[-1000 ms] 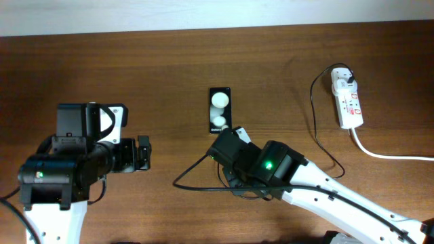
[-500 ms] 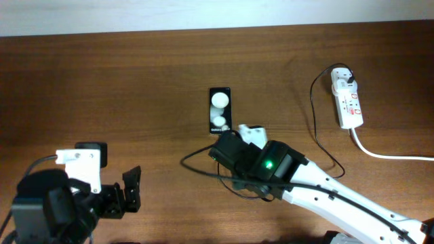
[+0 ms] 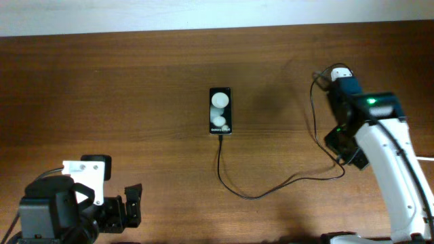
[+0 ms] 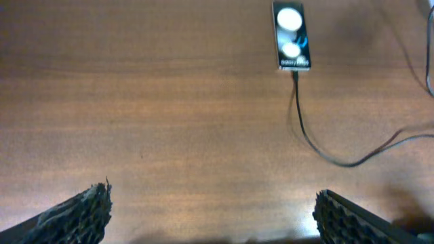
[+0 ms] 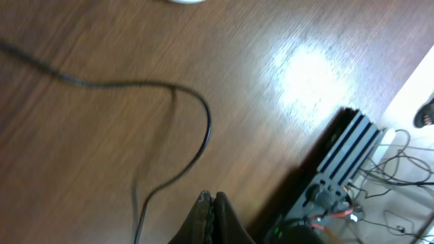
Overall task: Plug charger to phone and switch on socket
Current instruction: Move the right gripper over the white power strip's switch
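Note:
The black phone (image 3: 220, 111) lies flat at mid-table, its two white circles showing. The thin black charger cable (image 3: 252, 195) runs from the phone's near end, loops toward me and right, then climbs to the socket's far end (image 3: 341, 72). My right arm (image 3: 369, 115) covers most of the white socket. In the right wrist view my right gripper (image 5: 212, 198) is shut on nothing, above bare wood beside the cable (image 5: 203, 129). My left gripper (image 3: 133, 205) is open and empty at the near left. Its view shows the phone (image 4: 290, 35) with the cable (image 4: 299, 116) plugged in.
The thick white cord (image 3: 427, 158) shows at the right edge. In the right wrist view the table's edge (image 5: 380, 88) is close by, with a black finned box (image 5: 342, 159) and loose wires below it.
My right arm swung from beside the phone to the far right, over the socket. The cable now runs from the phone's end. My left arm drew back toward the near edge.

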